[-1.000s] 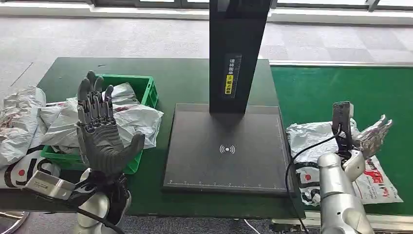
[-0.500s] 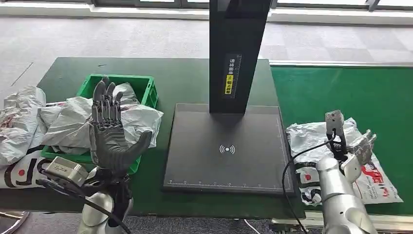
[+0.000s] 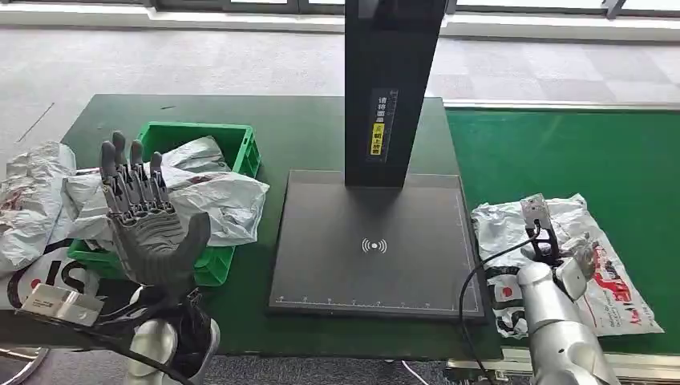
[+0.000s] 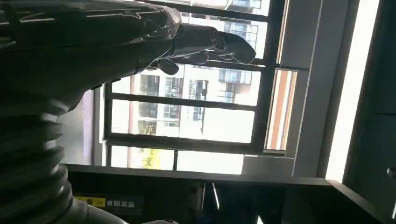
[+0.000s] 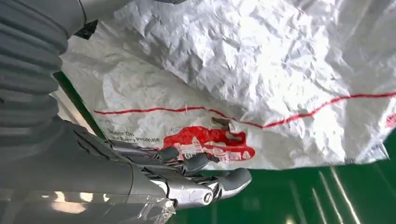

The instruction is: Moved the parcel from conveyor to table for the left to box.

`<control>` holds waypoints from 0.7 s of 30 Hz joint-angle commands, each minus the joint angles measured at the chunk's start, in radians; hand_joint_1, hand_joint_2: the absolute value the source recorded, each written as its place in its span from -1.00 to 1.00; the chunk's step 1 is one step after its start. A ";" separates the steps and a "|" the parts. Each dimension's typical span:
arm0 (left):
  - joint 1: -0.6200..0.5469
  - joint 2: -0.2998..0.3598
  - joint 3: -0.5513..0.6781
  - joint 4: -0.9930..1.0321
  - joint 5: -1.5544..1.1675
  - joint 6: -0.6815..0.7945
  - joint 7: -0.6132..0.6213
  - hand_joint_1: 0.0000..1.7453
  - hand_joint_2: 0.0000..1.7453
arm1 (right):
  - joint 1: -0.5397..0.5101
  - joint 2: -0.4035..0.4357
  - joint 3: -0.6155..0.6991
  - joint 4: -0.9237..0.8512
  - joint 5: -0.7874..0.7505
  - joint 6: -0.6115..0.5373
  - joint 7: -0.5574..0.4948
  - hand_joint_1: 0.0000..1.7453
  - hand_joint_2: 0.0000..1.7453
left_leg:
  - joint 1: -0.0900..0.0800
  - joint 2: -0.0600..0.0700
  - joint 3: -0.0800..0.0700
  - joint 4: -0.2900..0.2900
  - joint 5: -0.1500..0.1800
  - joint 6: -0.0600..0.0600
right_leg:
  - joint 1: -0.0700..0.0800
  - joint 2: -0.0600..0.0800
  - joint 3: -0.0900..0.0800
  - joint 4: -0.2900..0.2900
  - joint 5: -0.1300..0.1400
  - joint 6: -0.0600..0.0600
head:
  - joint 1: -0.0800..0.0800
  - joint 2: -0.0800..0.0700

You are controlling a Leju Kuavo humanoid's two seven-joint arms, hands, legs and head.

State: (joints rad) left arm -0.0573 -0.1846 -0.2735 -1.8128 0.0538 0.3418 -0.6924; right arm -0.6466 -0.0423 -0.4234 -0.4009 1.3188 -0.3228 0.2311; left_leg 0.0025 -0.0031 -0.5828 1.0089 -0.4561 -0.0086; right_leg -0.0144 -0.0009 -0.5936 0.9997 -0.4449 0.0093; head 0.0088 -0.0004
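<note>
The parcel (image 3: 507, 221), a crumpled white bag with red print, lies on the green conveyor (image 3: 561, 148) at the right. My right hand (image 3: 579, 257) is low over its middle, fingers apart and holding nothing. In the right wrist view the fingers (image 5: 196, 173) stretch out close along the parcel (image 5: 243, 79) near its red logo; I cannot tell whether they touch it. My left hand (image 3: 148, 228) is raised upright in front of the green box (image 3: 244, 143), palm open and empty. In the left wrist view that hand (image 4: 205, 42) shows against a window.
Several white bags (image 3: 216, 196) fill the green box and spill onto the dark green table (image 3: 305, 128) at the far left. A black scanner post (image 3: 393, 80) rises from a flat black base plate (image 3: 369, 265) between box and conveyor.
My right hand has sunk down onto the parcel from a raised position. My left hand stayed raised and open, drifting right and then back left.
</note>
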 commanded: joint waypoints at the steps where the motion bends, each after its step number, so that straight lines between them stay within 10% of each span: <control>1: -0.003 0.025 0.029 0.013 0.007 0.005 -0.003 -1.00 1.00 | -0.050 -0.013 0.025 0.093 0.007 0.040 0.016 -1.00 1.00 | 0.000 0.002 0.001 -0.001 0.000 0.000 | 0.000 0.002 0.001 -0.001 0.000 -0.001 | 0.000 0.000; 10: -0.002 0.029 0.017 0.017 -0.024 0.034 -0.006 -1.00 1.00 | -0.054 -0.005 0.066 0.120 0.053 0.207 0.052 -1.00 1.00 | 0.000 0.002 0.001 -0.001 0.000 0.000 | 0.000 0.001 0.000 0.000 0.000 0.000 | 0.000 0.000; 11: -0.001 0.027 0.019 0.015 -0.024 0.036 -0.006 -1.00 1.00 | -0.055 -0.003 0.069 0.119 0.057 0.210 0.053 -0.32 1.00 | 0.000 0.003 0.002 -0.002 0.000 0.000 | 0.000 0.003 0.001 -0.001 0.001 -0.001 | 0.000 0.000; 12: -0.001 0.027 0.019 0.015 -0.024 0.036 -0.006 -1.00 1.00 | -0.055 -0.003 0.069 0.119 0.057 0.210 0.053 1.00 1.00 | 0.000 0.002 0.002 -0.001 0.000 0.000 | 0.000 0.002 0.001 -0.001 0.000 -0.001 | 0.000 0.000; 21: 0.002 0.023 0.021 0.006 -0.032 0.043 -0.005 -1.00 1.00 | -0.052 -0.001 0.063 0.115 0.051 0.224 0.043 1.00 1.00 | 0.000 0.003 0.002 -0.002 0.000 0.000 | 0.000 0.003 0.002 -0.002 0.001 -0.001 | 0.000 0.000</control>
State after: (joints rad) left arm -0.0507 -0.1812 -0.2735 -1.8227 0.0298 0.3773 -0.7015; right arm -0.6520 -0.0423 -0.3853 -0.3548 1.3783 -0.1137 0.2808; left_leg 0.0024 -0.0034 -0.5829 1.0089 -0.4561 -0.0086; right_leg -0.0145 -0.0011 -0.5934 0.9997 -0.4449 0.0093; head 0.0088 -0.0004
